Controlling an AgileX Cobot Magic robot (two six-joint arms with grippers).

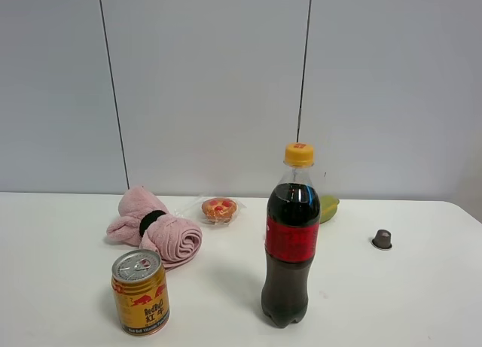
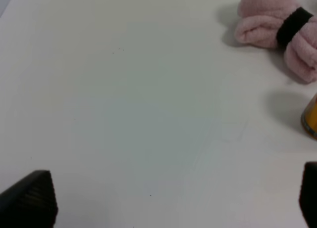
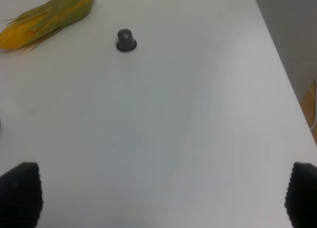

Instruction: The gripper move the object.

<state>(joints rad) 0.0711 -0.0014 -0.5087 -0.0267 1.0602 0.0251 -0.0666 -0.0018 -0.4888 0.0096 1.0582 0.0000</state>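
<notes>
Gold can [image 1: 140, 292] upright on bench [image 1: 60, 302], lower left of high view, near pink towel [image 1: 156, 232]. Rigid, smooth, likely slippery; grip mid-body. Left claw [image 2: 173, 201] spread wide, empty.

On the table [image 1: 60, 287], the can [image 1: 141, 293] stands near left, the bottle [image 1: 290, 241] right of it. The towel roll [image 1: 154, 228] lies behind the can; the wrapped pastry [image 1: 219, 208] farther back. The capsule [image 1: 382, 239] sits far right.
</notes>
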